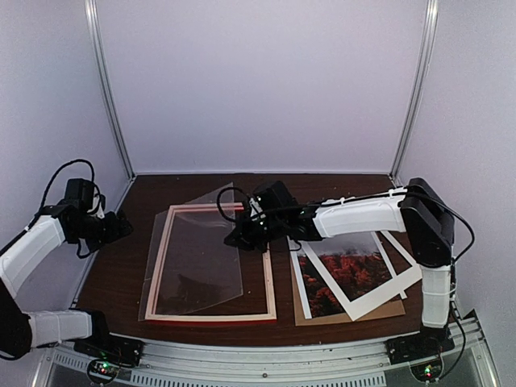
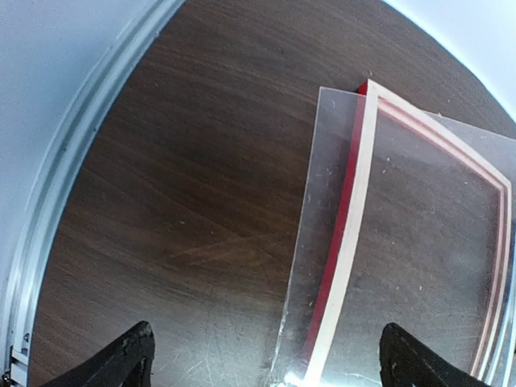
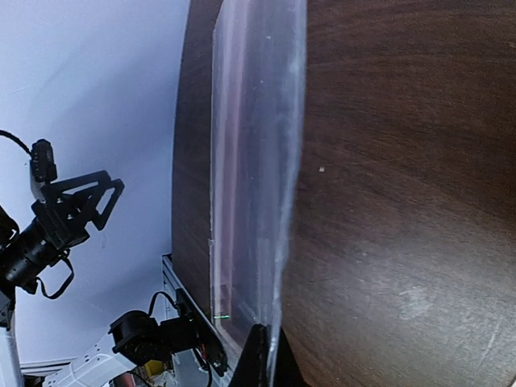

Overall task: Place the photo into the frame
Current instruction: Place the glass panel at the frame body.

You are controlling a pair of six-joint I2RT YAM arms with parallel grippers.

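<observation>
The frame [image 1: 268, 284] lies flat on the dark table, pale wood side up, with its red outer edge [image 2: 348, 211] showing. A clear sheet [image 1: 201, 254] slants across it, its left edge down past the frame's left side. My right gripper [image 1: 240, 235] is shut on the sheet's raised right edge, and the pinch [image 3: 270, 363] shows edge-on in the right wrist view. The photo [image 1: 355, 270], a red-orange landscape under mist, lies to the right of the frame. My left gripper [image 1: 121, 226] hovers open and empty [image 2: 270, 367] to the left of the frame.
A white mat [image 1: 375, 302] lies askew on the photo, and a brown backing board [image 1: 391, 310] sits beneath both. White walls and metal posts enclose the table. A metal rail [image 2: 56, 201] runs along the table's left edge.
</observation>
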